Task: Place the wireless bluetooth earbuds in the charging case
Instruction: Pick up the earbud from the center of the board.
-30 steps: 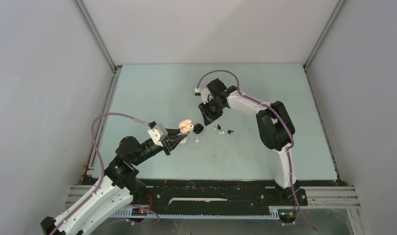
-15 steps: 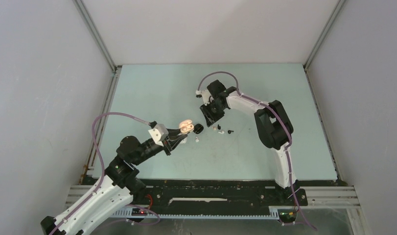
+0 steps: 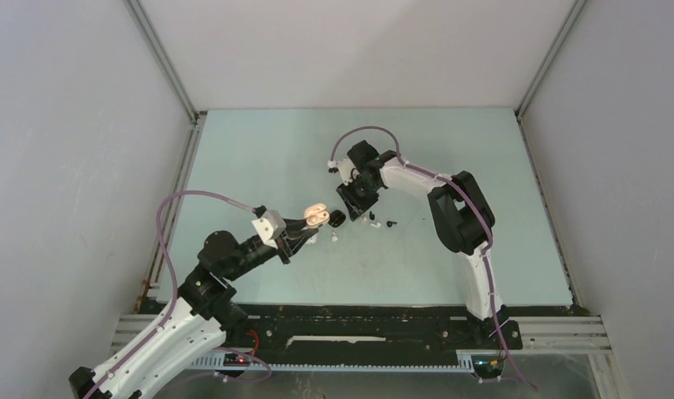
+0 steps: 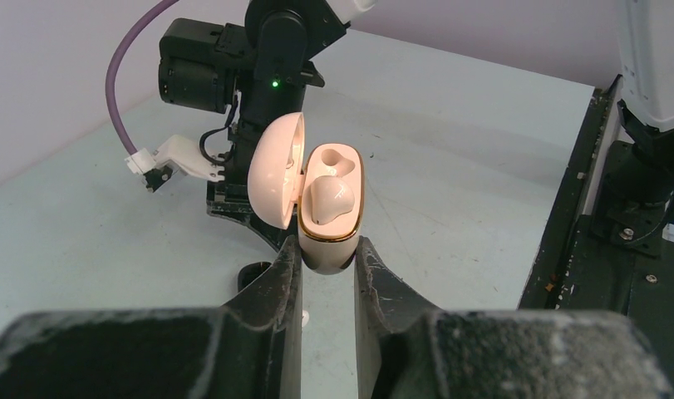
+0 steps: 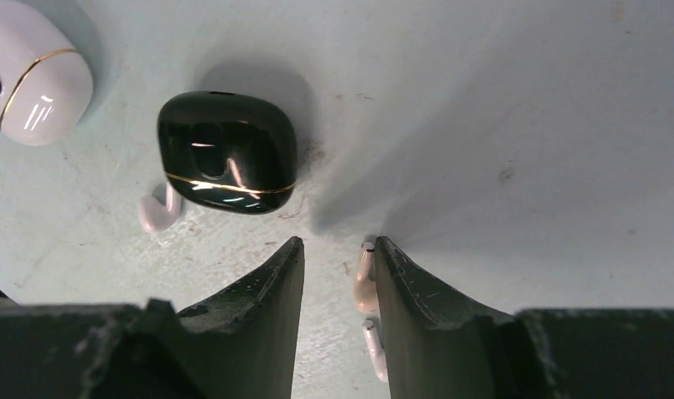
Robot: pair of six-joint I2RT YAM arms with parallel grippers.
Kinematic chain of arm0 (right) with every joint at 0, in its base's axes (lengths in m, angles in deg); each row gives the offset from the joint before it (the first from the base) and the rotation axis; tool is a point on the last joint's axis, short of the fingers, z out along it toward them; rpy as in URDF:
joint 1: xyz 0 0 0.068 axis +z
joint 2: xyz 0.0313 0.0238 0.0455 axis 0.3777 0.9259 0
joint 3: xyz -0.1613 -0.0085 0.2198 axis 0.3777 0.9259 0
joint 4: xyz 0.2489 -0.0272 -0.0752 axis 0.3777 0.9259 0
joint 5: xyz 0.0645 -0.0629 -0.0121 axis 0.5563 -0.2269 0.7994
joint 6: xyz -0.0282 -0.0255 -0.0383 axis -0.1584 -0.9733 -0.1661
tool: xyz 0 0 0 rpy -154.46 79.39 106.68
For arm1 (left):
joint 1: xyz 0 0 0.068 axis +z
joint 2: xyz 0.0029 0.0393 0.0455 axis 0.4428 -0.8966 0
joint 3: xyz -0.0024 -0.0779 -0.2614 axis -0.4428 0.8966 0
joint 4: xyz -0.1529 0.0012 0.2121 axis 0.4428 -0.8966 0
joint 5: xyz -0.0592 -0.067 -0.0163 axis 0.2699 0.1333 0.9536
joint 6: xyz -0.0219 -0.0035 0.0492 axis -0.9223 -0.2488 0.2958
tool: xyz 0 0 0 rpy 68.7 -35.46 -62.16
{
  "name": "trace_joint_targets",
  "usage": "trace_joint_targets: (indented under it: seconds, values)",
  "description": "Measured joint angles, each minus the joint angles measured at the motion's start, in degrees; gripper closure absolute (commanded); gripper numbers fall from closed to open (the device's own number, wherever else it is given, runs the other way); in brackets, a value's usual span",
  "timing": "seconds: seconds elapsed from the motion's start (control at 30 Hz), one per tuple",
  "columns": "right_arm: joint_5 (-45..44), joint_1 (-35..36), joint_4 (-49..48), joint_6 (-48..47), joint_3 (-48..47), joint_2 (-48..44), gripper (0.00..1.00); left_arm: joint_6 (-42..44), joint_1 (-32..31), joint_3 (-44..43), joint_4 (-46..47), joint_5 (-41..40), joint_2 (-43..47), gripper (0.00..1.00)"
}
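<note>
Of the two claws, the right claw (image 5: 340,248) hangs low over the table (image 5: 524,100), fingers a little way apart and gripping nothing. The left claw (image 4: 327,248) is clamped on the lower shell of the beige case (image 4: 327,259), holding it up off the table with its lid (image 4: 275,174) swung open.

Three cases are in sight. One is the held beige case, another is a closed black case (image 5: 227,151) lying on the table, just beside the beige case in the overhead view, and the third is a white one, also on the table.

Six earbuds can be counted, though they are tiny from above:
- The seated earbud (image 4: 329,199) sits in one socket of the beige case; the other socket is empty.
- The nearest earbud (image 5: 365,278), pale, lies on the table inside the right claw's gap.
- A second pale earbud (image 5: 372,349) lies just behind it.
- A third pale earbud (image 5: 159,209) lies near the black case.
- Of the two black earbuds, one lies a little apart from the rest.

The nearest earbud rests against the inner face of the finger on the right of the wrist view. Its long axis runs along the fingers, across their closing line. The right arm is plainly the nearer one. As I judge it, closing here would pinch the earbud off-centre, so a slight sideways shift looks wise first.
</note>
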Motion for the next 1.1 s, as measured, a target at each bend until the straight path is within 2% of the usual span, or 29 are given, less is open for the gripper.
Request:
trace_joint_targets:
  seconds: [0.27,0.57,0.9,1.1]
  values:
    - [-0.15,3.06,-0.13,-2.01,4.17,-2.71,0.60,-0.37,0.00,0.00,-0.35,0.02,0.00,1.00]
    - [0.11,3.43,-0.09,-3.30,8.35,-5.55,0.60,-0.37,-0.22,0.00,-0.37,0.07,0.00,1.00]
    - [11.10,3.74,4.39,-8.35,10.80,-12.39,0.61,-0.37,-0.44,0.00,-0.37,0.15,0.00,1.00]
    - [5.49,2.56,2.67,-7.87,10.34,-16.37,0.62,-0.37,-0.44,0.00,-0.39,0.15,0.00,1.00]
